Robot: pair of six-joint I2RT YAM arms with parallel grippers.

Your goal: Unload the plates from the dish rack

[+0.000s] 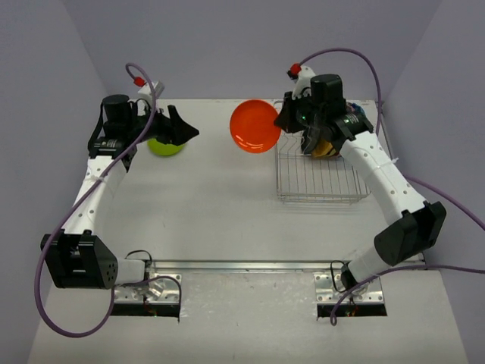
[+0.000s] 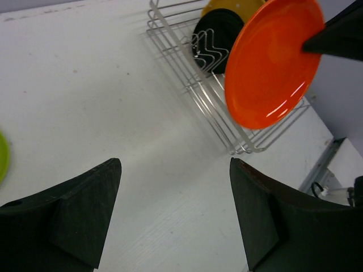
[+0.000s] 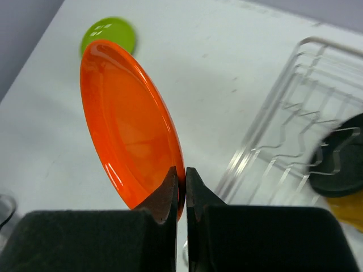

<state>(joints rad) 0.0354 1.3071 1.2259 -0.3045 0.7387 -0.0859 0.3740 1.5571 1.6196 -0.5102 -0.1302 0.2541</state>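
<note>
My right gripper (image 1: 286, 121) is shut on the rim of an orange plate (image 1: 255, 126) and holds it in the air just left of the silver wire dish rack (image 1: 318, 182). The wrist view shows the jaws (image 3: 185, 173) pinching the orange plate (image 3: 130, 136). A black plate (image 3: 339, 164) and a yellow plate (image 3: 349, 212) stand in the rack (image 3: 283, 147). A lime green plate (image 1: 164, 146) lies flat on the table at the far left, below my left gripper (image 1: 189, 130), which is open and empty. From the left wrist view the orange plate (image 2: 272, 62), black plate (image 2: 218, 34) and rack (image 2: 210, 96) show.
The white table (image 1: 204, 212) ends at walls on the left, back and right. A metal rail (image 1: 242, 267) and the arm bases line the near edge. Purple cables hang by both arms.
</note>
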